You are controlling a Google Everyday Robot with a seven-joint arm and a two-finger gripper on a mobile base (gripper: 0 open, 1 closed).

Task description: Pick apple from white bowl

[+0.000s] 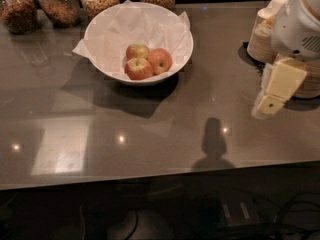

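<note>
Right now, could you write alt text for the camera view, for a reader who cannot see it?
A paper-lined white bowl on a dark counter holds three apples, the reddest apple at their right. The gripper hangs over the counter's right side, apart from the bowl, beside stacked tan bowls; four jars stand behind.

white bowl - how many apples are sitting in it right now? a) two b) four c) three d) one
c: three apples lie bunched together on the paper lining of the white bowl, while the gripper hangs over the table's right side, beside the stacked tan bowls.
</note>
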